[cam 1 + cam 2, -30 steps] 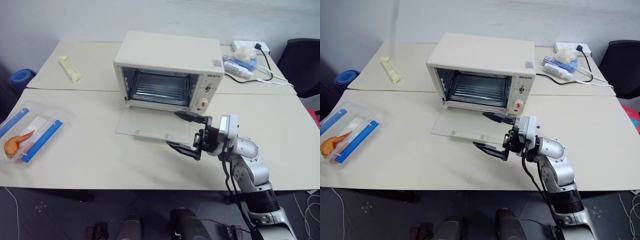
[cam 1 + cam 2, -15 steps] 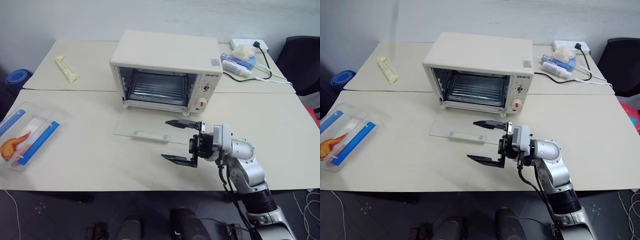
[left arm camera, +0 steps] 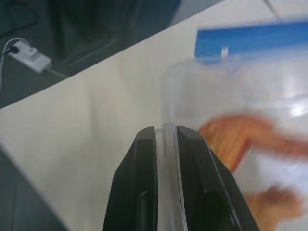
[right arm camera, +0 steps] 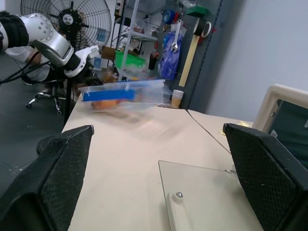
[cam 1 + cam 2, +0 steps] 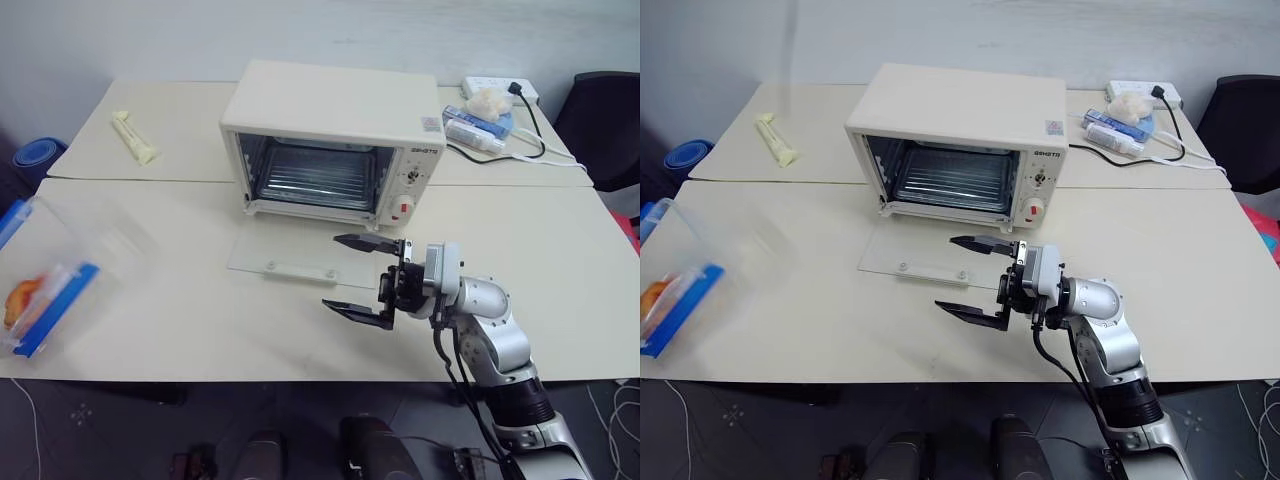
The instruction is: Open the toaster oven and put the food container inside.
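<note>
Clamped on the clear rim of the food container [image 3: 231, 120], the left gripper [image 3: 167, 139] has its two black fingers pressed close with only the thin plastic wall between them. That container, a see-through box with a blue clip strip [image 5: 55, 305] and an orange food piece [image 5: 20, 298] inside, sits at the far left edge of the table [image 5: 180, 310], tipped up on one side rather than lying flat. From the right wrist view it appears raised and tilted at the table's end, with the left arm [image 4: 48, 41] reaching to it.

Over the table's front middle, the right gripper [image 5: 358, 278] hovers with its fingers spread wide and nothing between them, pointing toward the robot's left.

Behind it stands the toaster oven [image 5: 335, 140], cream-white, its glass door [image 5: 300, 265] dropped flat onto the table and its wire rack showing inside. The open right gripper hangs just in front of that lowered door, toward its right end, on the side away from the container.

A pale yellow stick [image 5: 135, 138] lies on the back left of the table. A power strip with a black cable [image 5: 500, 95] and small packets rest at the back right, well apart from the oven opening.
</note>
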You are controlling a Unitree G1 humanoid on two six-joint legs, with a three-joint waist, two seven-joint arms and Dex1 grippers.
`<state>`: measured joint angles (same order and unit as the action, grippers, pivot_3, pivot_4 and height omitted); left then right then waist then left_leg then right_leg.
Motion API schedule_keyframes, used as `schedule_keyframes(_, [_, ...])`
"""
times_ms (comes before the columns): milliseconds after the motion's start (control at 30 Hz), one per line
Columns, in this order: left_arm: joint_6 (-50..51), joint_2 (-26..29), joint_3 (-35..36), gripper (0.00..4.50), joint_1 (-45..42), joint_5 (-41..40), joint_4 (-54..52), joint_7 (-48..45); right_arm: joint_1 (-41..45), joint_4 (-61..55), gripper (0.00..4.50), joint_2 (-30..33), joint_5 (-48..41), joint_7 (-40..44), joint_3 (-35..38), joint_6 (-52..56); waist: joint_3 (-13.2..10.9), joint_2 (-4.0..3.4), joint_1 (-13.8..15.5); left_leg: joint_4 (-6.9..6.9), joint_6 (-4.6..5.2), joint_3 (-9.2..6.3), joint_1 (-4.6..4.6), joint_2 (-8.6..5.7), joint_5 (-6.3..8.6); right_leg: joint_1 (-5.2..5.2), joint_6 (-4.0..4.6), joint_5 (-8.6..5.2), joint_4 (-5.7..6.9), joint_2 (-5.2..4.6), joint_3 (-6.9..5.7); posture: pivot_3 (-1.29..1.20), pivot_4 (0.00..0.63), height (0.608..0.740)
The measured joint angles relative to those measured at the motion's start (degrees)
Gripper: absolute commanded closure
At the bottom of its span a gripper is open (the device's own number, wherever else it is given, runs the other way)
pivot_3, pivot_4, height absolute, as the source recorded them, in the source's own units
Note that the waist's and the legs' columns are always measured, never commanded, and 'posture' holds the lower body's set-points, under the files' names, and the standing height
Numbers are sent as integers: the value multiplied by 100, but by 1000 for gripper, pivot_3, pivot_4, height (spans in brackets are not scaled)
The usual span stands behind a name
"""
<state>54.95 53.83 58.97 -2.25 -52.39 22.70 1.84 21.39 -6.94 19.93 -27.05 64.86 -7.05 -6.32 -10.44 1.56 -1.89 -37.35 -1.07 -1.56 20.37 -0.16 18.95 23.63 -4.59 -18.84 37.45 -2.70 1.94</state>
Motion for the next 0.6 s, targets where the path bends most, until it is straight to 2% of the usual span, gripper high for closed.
schedule_keyframes(333, [580, 315, -284, 4221, -655, 294, -190, -284, 70, 84, 0, 9, 122, -32, 55, -76, 4, 10, 19, 7, -2, -1, 7, -2, -1, 6, 1, 0, -4, -3, -3, 0, 150, 740])
schedule_keyframes(467, [1309, 680, -1066, 4221, -1189, 63, -1348, -726, -22, 59, 0, 171, 129, -96, 124, -83, 6, 21, 62, 3, -2, -19, 15, -12, -1, 2, 1, 0, -6, -14, -13, 0, 150, 740])
schedule_keyframes(567, [1650, 701, -1637, 4221, -1912, -147, -1865, -855, -246, 25, 0, 397, 129, -202, 324, -50, -1, 9, 48, 4, -4, -15, 16, -17, -2, 3, 1, 0, -10, -16, -12, 0, 150, 740])
schedule_keyframes(600, [1815, 687, -2044, 4221, -2278, -164, -1998, -894, -381, -16, 0, 526, 129, -257, 450, -25, -4, 4, 46, 4, -25, -15, 18, -18, -14, 4, 0, 0, -6, -14, -12, 0, 150, 740])
